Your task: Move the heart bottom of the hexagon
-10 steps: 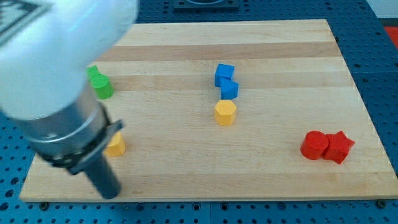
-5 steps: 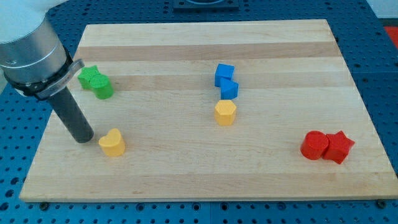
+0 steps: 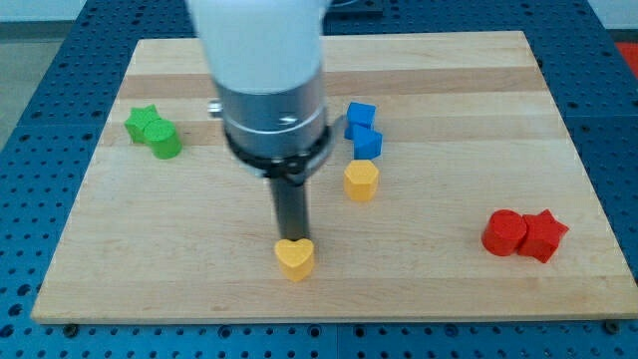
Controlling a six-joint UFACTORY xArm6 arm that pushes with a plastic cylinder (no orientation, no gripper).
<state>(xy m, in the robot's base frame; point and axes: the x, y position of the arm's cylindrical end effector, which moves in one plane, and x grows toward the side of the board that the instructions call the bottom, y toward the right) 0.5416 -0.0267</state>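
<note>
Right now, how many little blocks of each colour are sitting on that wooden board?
Yellow: 2, the heart and the hexagon
Blue: 2, upper and lower
Green: 2, star and cylinder
Red: 2, cylinder and star
Total: 8

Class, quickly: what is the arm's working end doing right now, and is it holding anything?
My tip: no jaws, holds nothing; it sits at the yellow heart's top edge, apparently touching.
</note>
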